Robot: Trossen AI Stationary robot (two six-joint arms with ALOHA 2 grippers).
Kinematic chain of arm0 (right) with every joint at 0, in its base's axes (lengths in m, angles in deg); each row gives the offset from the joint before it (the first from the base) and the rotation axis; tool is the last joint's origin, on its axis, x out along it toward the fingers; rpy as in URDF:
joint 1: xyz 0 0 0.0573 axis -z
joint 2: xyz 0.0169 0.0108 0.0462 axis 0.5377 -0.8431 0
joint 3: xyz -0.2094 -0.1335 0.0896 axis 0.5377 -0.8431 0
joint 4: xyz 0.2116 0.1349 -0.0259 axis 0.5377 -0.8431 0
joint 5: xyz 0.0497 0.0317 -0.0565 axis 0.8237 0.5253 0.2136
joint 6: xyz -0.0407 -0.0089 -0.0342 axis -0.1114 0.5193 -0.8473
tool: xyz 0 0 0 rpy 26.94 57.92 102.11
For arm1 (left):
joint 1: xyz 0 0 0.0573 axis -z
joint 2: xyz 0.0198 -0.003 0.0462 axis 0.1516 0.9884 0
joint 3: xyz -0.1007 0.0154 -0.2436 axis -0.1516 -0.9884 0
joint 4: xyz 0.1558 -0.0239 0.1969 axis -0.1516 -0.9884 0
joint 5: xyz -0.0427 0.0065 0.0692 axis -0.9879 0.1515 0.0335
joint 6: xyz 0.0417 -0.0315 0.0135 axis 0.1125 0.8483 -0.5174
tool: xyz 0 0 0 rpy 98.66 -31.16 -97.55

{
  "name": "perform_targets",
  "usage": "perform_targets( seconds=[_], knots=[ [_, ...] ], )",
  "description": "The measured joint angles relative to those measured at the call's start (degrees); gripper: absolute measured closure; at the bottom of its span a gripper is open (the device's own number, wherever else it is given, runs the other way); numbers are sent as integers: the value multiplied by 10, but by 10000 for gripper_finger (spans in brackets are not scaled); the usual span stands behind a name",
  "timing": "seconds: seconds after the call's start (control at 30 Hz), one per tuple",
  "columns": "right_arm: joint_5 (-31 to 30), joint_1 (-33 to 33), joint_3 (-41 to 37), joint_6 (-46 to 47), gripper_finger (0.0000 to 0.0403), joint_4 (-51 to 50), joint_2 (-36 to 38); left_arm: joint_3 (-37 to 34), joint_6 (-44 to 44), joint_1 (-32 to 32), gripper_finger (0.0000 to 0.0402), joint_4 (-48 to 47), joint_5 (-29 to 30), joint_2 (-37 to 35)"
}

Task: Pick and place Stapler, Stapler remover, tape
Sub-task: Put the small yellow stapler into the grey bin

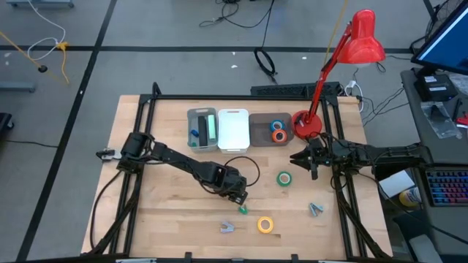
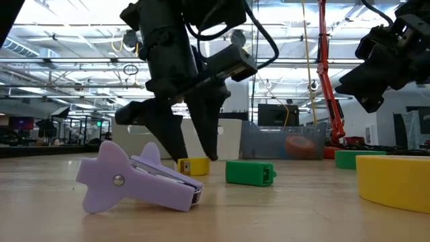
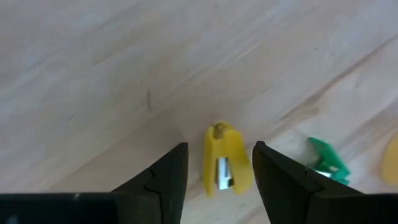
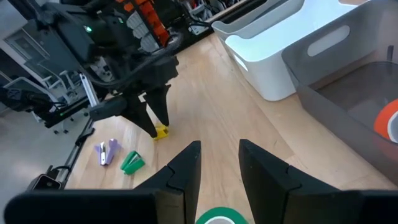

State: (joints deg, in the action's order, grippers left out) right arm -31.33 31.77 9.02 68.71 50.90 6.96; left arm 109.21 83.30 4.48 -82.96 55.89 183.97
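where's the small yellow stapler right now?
The small yellow stapler lies on the wooden table between the open left gripper's fingers, near the table's front centre in the high view, with the small green stapler just beside it.

bright, even overhead light — ceiling strips glare in the low view, left wrist view softly blurred.

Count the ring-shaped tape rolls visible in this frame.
4: blue roll and orange roll in the grey bin; green roll on the wooden table; yellow roll near its front edge.
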Motion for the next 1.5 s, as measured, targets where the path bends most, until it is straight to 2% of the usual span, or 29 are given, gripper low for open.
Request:
perform_targets(
  seconds=[0.33,0.63,0.73,1.07,1.27,1.37,1.5],
  knots=[
    [0,0,0,0,303,0,0,2,-10,0,229,-44,-16,2],
    [-3,0,0,0,303,0,0,2,-51,-1,317,-59,-13,2],
    [-3,0,0,0,303,0,0,2,-64,-1,333,-58,-8,2],
    [-4,0,0,2,303,0,0,-1,-124,-24,330,-74,27,-14],
    [-4,0,0,2,303,0,0,-1,-124,-45,330,-88,33,-93],
    [-4,0,0,2,303,0,0,-1,-123,-53,330,-111,66,-149],
    [-4,0,0,1,303,0,0,0,-115,-71,330,-176,144,-225]
  ],
)
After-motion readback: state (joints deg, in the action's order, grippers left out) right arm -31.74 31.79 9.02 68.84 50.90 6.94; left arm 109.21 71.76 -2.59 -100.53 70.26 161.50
